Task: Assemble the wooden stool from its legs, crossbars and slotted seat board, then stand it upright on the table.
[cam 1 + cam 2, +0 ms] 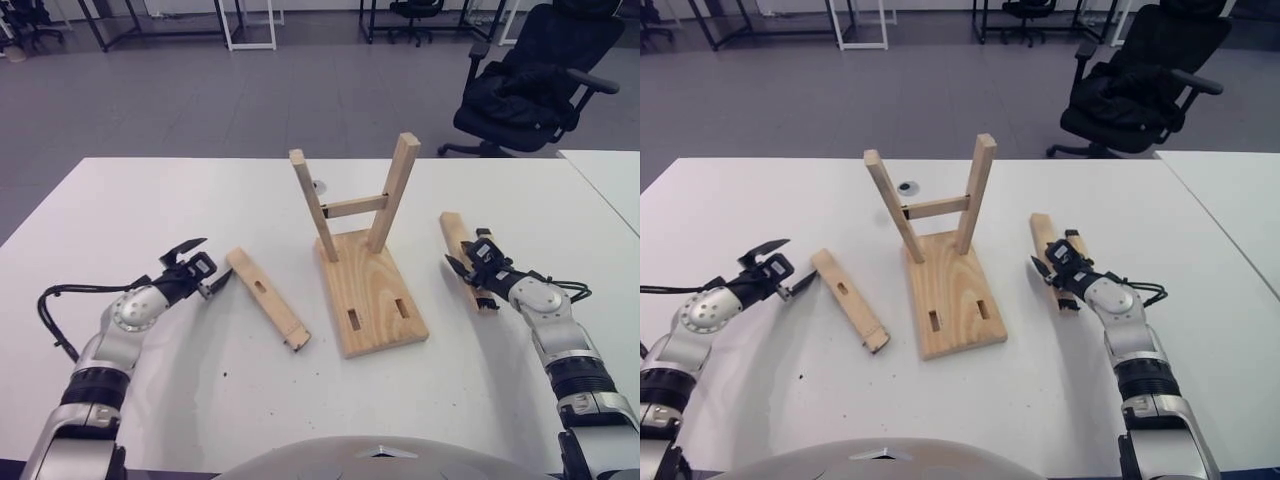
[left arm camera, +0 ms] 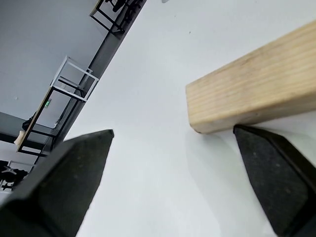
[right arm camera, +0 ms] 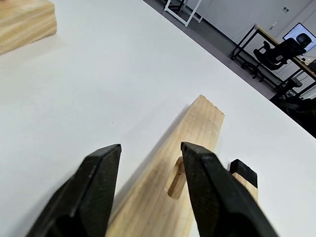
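Centrally, seat board (image 1: 375, 300): lay flat on the table (image 1: 150, 200), partly assembled.
Left tool (image 1: 205, 266): spread at left loose leg's (image 1: 265, 297) end; could shove it away.
Right tool (image 1: 468, 282): spread over right loose leg (image 1: 455, 235); might clamp off-centre.

Head stereo fwd-down, wrist cams close-up

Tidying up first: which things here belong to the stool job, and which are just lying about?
Job: seat board, upright legs with crossbar, left loose leg by left gripper, right loose leg at right gripper.
Lying about: office chair, round table insert.
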Tool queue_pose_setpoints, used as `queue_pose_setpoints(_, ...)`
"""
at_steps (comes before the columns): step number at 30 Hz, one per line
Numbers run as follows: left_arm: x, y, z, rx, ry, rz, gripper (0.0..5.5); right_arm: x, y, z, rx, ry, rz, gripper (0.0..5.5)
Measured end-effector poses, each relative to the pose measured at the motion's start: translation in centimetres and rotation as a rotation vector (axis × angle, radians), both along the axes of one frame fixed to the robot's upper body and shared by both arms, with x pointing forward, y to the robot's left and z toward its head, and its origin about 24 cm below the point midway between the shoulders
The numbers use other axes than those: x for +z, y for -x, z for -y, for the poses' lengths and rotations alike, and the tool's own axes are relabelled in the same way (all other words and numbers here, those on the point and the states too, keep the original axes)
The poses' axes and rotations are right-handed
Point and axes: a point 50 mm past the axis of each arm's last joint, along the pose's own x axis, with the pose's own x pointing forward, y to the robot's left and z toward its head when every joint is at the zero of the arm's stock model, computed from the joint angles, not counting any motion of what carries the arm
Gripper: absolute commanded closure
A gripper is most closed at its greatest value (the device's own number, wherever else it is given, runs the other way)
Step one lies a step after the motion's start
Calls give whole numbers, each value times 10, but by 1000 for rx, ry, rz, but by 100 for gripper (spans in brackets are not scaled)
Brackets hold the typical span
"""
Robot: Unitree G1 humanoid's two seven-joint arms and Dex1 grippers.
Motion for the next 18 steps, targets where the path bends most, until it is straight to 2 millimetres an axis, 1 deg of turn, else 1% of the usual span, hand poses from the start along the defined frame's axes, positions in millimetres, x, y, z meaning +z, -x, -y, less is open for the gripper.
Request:
queue_pose_setpoints(2,-1,-1,1,10,22,13,100,9,-2,9,-89,-67,62,323)
queue_pose_setpoints(5,-3,-6,2,40,57,24,100,23,-1,33,-281,-164,138,323)
queue_pose_setpoints(6,-3,-7,5,43,71,26,100,23,1,40,-335,-181,131,323)
queue_pose_setpoints(7,-5,-9,9,41,87,29,100,18,4,47,-380,-197,96,323)
queue_pose_setpoints(9,-6,-11,17,30,113,33,100,4,10,52,-416,-231,1,323)
queue_pose_setpoints(11,-7,-13,21,33,144,31,100,-2,13,54,-434,-276,-46,323)
queue_pose_setpoints(14,-7,-18,25,23,147,25,100,-5,14,56,-440,-328,-73,323)
queue_pose_setpoints(18,-7,-20,26,20,147,26,100,-5,12,55,-418,-362,-93,323)
